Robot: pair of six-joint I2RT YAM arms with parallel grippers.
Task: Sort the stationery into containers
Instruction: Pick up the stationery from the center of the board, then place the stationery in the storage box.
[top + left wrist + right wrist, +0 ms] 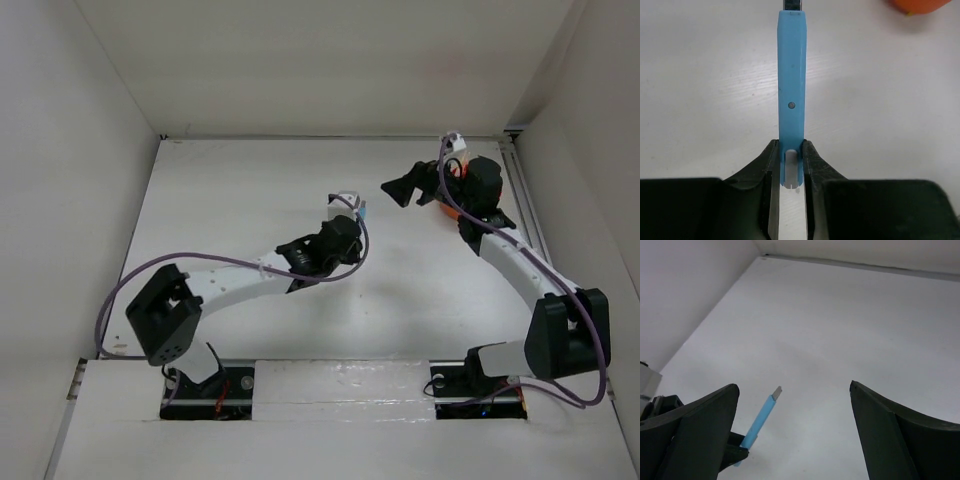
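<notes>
A blue stick (791, 95) with a grey tip juts straight out from between the fingers of my left gripper (791, 150), which is shut on its near end. In the top view this gripper (352, 225) is at mid-table, and the blue stick (362, 210) pokes out toward the right arm. My right gripper (400, 188) hangs at the back right, open and empty. Its wrist view looks past its own jaws (792, 386) down on the blue stick (760, 417). The orange-red cup (446, 209) sits mostly hidden under the right wrist; its edge shows as the cup (920, 5).
White walls close in the table (250, 190) on the left, back and right. The right arm's forearm (510, 255) runs along the right side. No other stationery shows in these views.
</notes>
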